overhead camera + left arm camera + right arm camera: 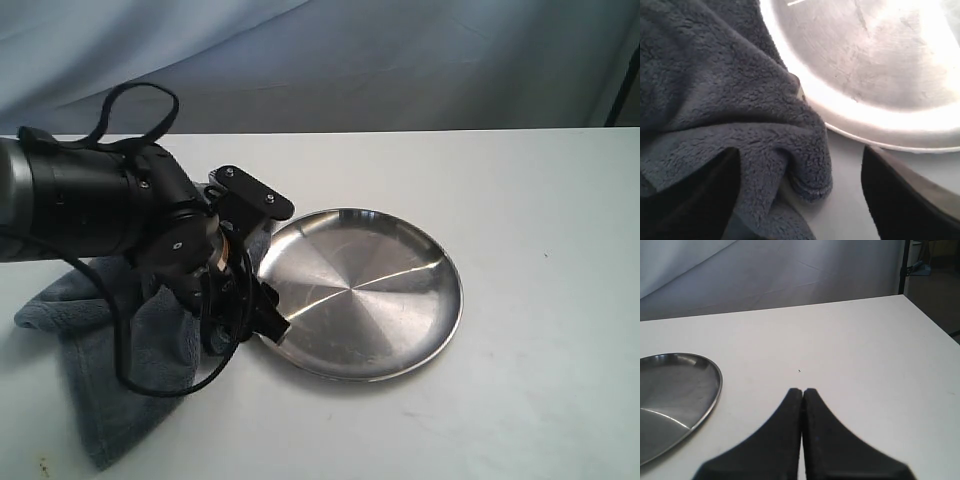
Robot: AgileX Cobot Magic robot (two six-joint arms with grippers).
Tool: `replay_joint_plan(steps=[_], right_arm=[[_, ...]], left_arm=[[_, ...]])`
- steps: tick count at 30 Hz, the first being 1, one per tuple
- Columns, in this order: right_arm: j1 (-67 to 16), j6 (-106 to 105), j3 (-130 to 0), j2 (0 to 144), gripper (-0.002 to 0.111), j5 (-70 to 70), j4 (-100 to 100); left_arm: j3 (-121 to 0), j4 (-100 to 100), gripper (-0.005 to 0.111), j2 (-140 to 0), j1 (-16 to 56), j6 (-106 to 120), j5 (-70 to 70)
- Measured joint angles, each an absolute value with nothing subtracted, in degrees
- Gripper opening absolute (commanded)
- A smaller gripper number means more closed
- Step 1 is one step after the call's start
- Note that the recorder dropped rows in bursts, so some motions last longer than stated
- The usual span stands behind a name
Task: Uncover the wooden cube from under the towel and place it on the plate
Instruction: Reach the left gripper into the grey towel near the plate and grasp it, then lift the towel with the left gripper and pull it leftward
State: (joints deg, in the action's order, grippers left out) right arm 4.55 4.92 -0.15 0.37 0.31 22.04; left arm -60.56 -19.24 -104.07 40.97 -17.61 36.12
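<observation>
The dark grey towel (100,340) lies bunched on the table's left, its edge against the steel plate (400,330). The wooden cube is hidden. In the left wrist view a tiny pale sliver (800,93) peeks from a towel (715,75) fold beside the plate (865,55); I cannot tell what it is. My left gripper (245,325) hangs low over the towel's hem by the plate rim. It is open (800,200), one finger (690,200) over the cloth, the other (910,200) over bare table. My right gripper (802,391) is shut and empty above the table, with the plate (675,390) off to its side.
The white table (540,250) stretches to the right of the plate. A grey cloth backdrop (350,60) hangs behind the table. The left arm's black cable (130,110) loops above its wrist. The right arm does not show in the exterior view.
</observation>
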Motion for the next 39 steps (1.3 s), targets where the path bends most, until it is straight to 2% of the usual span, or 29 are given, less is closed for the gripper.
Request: replay_joint_plan(steps=[6,7,8,9,10,12,21,39], right_arm=[[4.55,4.92,-0.15,0.37,0.003,0.31,22.04],[4.55,4.92,-0.15,0.37,0.003,0.31,22.04],[4.55,4.92,-0.15,0.37,0.003,0.31,22.04],[4.55,4.92,-0.15,0.37,0.003,0.31,22.04],[4.55,4.92,-0.15,0.37,0.003,0.31,22.04],[4.55,4.92,-0.15,0.37,0.003,0.31,22.04],[4.55,4.92,-0.15,0.37,0.003,0.31,22.04],[4.55,4.92,-0.15,0.37,0.003,0.31,22.04]], left_arm=[[-60.56,-23.96,0.064,-109.27,40.97,-20.39,34.01],[-60.56,-24.09,0.057,-109.74,40.97,-20.39,34.01],[-60.56,-24.09,0.042,-110.08,40.97,-20.39,34.01],[-60.56,-24.09,0.033,-110.08,40.97,-20.39,34.01],[-60.6,-24.14,0.018,-110.08,40.97,-20.39,33.87],[-60.69,-24.14,0.0,-110.08,40.97,-20.39,33.88],[-60.73,-24.14,0.0,-108.8,40.97,-20.39,34.38],[-60.73,-28.14,0.0,-90.77,40.97,-20.55,35.47]])
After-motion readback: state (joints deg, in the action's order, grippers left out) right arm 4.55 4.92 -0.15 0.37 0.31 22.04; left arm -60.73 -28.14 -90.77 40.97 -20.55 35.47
